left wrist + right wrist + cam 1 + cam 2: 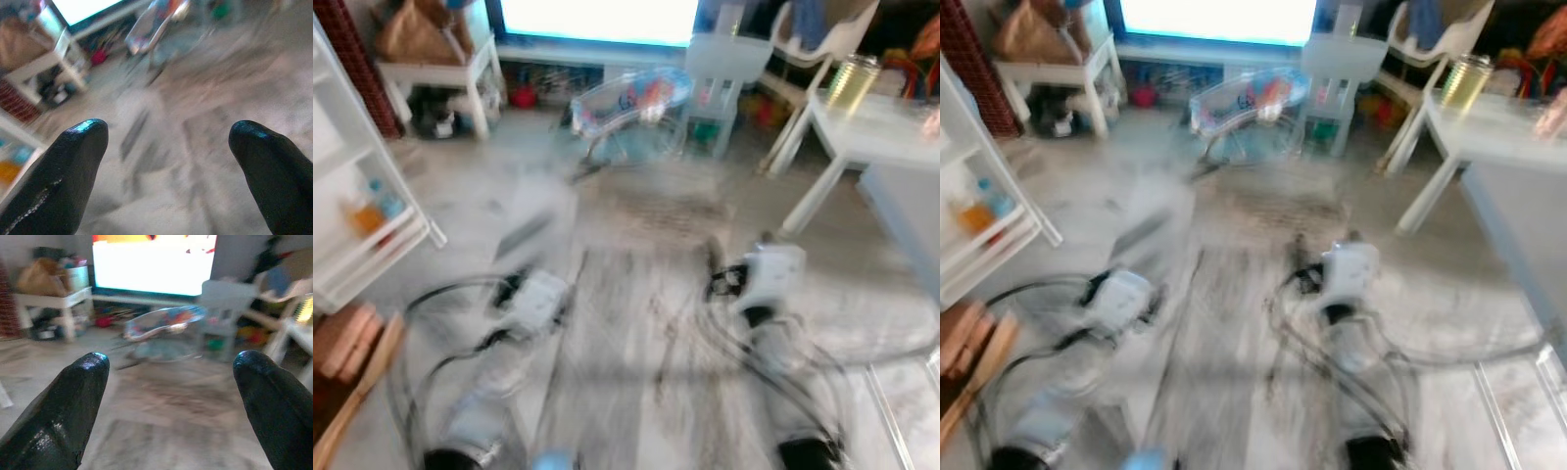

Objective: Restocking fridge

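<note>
The eye views are blurred by motion. A white fridge door shelf (372, 257) stands at the left edge and holds an orange bottle (367, 217) and a blue-capped bottle (385, 200). My left arm (533, 297) and right arm (769, 277) reach forward low over the pale floor. The left gripper (168, 142) is open with nothing between its black fingers (73, 161). The right gripper (171, 372) is also open and empty, pointing across the room toward the lit screen (151, 262).
Ahead on the floor sits a clear baby bouncer (628, 103) beside a small white chair (724, 69). A white table (862, 132) with a yellowish jar (853, 82) stands at the right. A side table (435, 70) with a brown bag stands at the back left, and wooden items (352, 343) lie at the lower left.
</note>
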